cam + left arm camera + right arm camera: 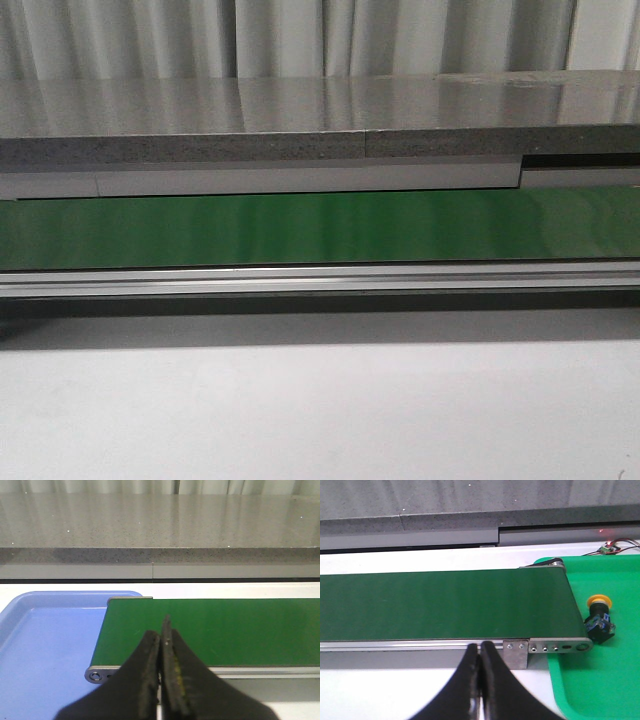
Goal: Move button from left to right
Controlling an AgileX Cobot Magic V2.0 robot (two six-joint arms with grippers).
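The button [599, 620], with a yellow cap on a black body, stands in the green tray [600, 680] just past the right end of the green belt [445, 602]. My right gripper [480, 650] is shut and empty, near the belt's front rail, left of the button. My left gripper [162, 637] is shut and empty, over the left end of the belt [215, 630]. The front view shows only the belt [320, 228]; no gripper or button is in it.
A blue tray [45, 650] lies at the belt's left end, with nothing showing in it. A grey stone counter [300, 120] runs behind the belt. A small circuit board with wires [610, 546] sits behind the green tray. White tabletop [320, 410] lies in front.
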